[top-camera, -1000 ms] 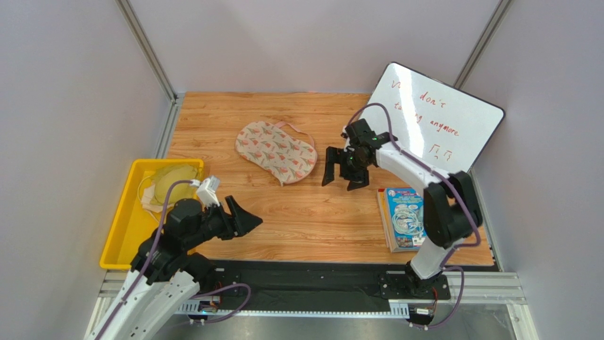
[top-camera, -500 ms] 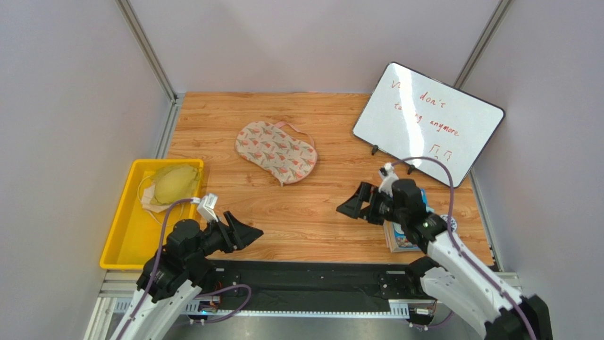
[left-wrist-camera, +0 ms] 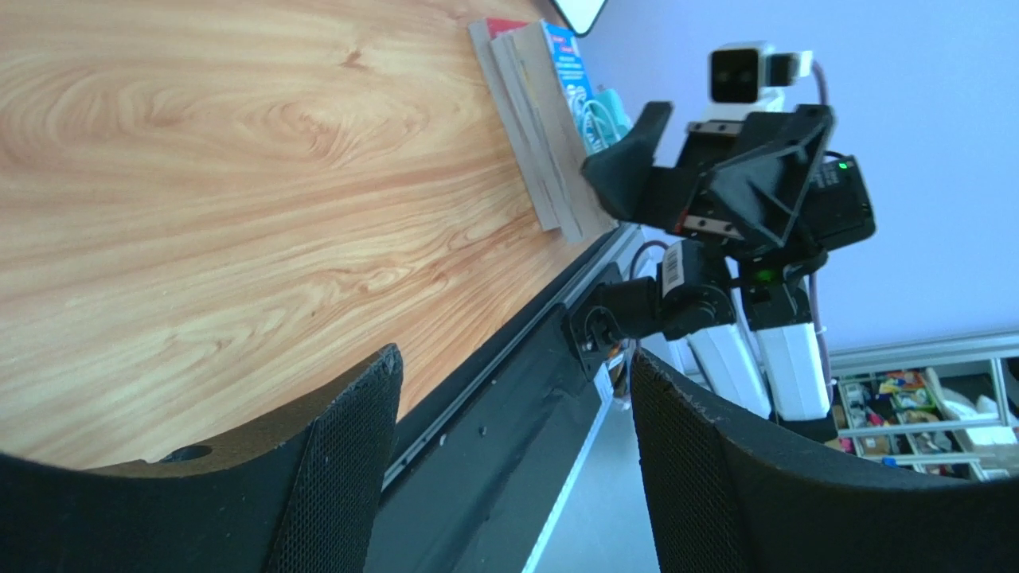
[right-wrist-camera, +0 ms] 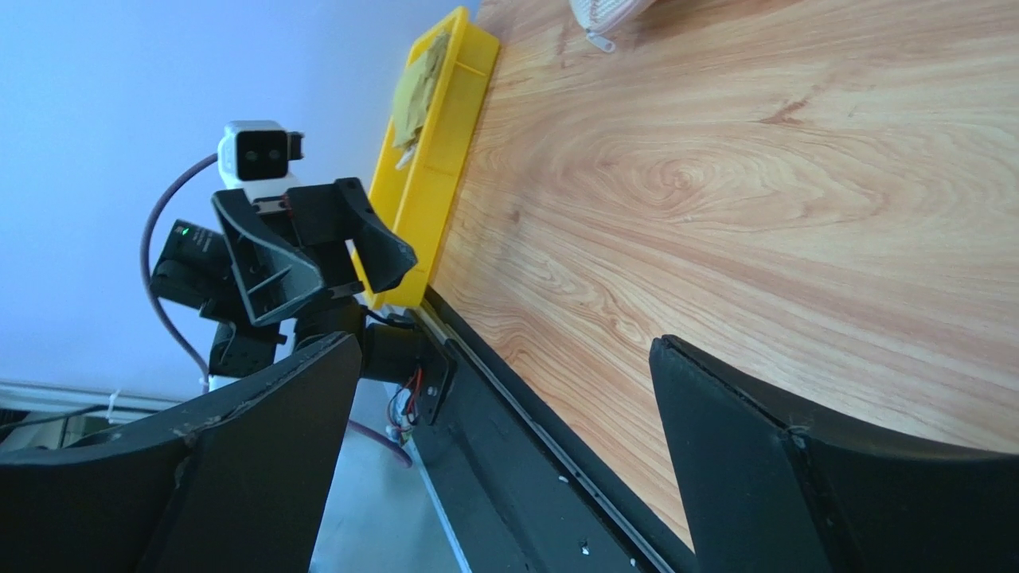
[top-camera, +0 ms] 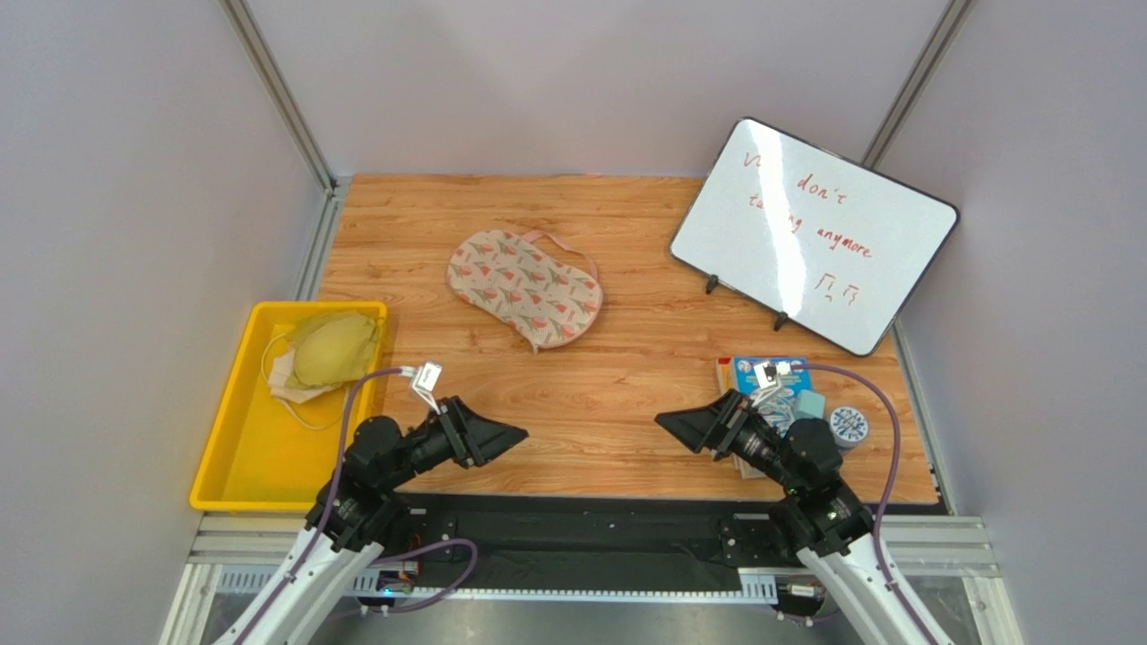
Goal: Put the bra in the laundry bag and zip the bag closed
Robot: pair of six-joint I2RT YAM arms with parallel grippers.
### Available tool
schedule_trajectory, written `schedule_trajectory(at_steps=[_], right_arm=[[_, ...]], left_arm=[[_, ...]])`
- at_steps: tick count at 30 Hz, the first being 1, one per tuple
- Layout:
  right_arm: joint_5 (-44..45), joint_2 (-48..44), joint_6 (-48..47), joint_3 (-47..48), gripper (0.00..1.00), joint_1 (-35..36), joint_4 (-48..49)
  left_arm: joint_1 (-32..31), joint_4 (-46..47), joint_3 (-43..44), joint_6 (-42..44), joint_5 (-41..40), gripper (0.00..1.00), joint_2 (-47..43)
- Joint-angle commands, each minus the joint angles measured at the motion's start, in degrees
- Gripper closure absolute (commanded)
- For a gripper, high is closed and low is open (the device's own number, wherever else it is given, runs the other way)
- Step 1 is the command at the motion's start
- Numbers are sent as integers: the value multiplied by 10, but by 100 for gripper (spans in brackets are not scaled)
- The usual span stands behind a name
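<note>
The laundry bag (top-camera: 525,286), beige with a leaf print and pink trim, lies flat with its printed side up at the middle back of the table. No mesh lining shows. The bra is not in view. My left gripper (top-camera: 505,434) is open and empty, low over the table's near edge at the left. My right gripper (top-camera: 677,422) is open and empty at the near edge on the right, facing the left one. Each wrist view shows wide-apart fingers (left-wrist-camera: 347,454) (right-wrist-camera: 742,442) and the opposite gripper beyond. A corner of the bag (right-wrist-camera: 604,14) shows in the right wrist view.
A yellow bin (top-camera: 236,430) at the left holds pale beige and yellow garments (top-camera: 327,347). A whiteboard (top-camera: 813,235) leans at the back right. A stack of books with a blue cover on top and a small round roll (top-camera: 847,425) lie by the right arm.
My right arm has pulled back from beside the bag to the near table edge. My left gripper has dropped lower and shifted right. The bag has not moved.
</note>
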Motion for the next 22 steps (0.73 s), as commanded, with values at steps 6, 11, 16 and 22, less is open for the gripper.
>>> schedule_trajectory(at_steps=[6, 11, 16, 22], right_arm=[[103, -38, -35, -71, 0, 10, -132], [99, -44, -52, -72, 0, 14, -145], [112, -45, -54, -72, 0, 19, -139], [112, -44, -62, -72, 0, 28, -136]], left_arm=[[-3, -9, -61, 40, 6, 24, -81], [-4, -67, -60, 78, 10, 24, -81], [-5, -79, -61, 89, -8, 24, -81], [-6, -93, -60, 98, -22, 23, -81]])
